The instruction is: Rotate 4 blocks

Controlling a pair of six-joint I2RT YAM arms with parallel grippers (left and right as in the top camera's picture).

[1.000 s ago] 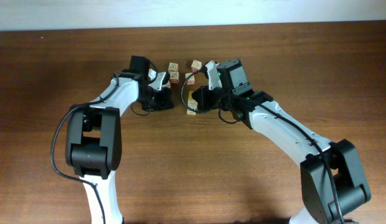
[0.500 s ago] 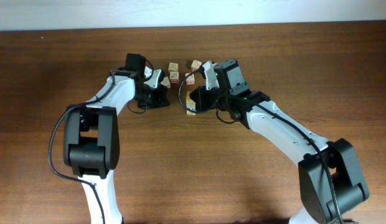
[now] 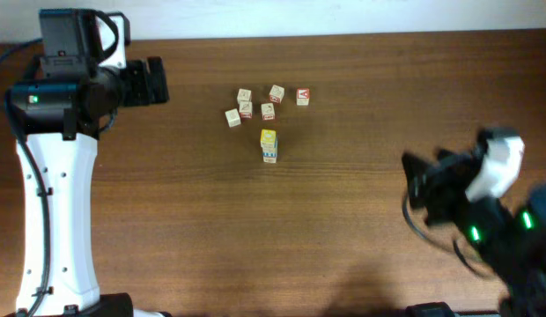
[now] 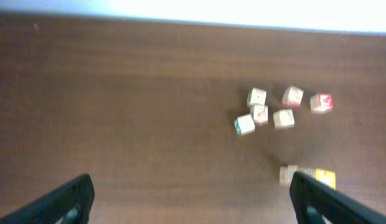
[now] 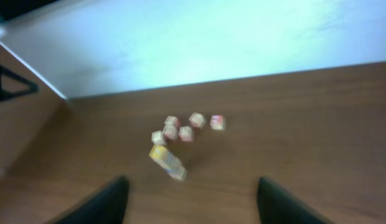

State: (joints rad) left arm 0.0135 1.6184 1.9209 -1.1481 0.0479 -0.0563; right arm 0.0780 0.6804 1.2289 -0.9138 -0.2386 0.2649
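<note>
1. Fingers first: the left fingers [image 4: 62, 202] stand spread wide and empty at the far left. The right fingers [image 5: 109, 202] are spread and empty too, near the right. Both hang well apart from the blocks.
2. The brown surface [image 3: 361, 202] carries everything near its far middle.
3. The cluster [image 3: 246, 108] of six cubes sits tight, so a descending finger could knock neighbours. A red-printed cube [image 3: 302, 96] might be taken by mistake.
4. The yellow block [image 3: 269, 137] touches the blue-printed block [image 3: 269, 156] just beside the cluster, so turning one may drag the other.
5. The green-printed block [image 3: 232, 117] sits at the cluster's left edge. I cannot tell which is the fourth.
</note>
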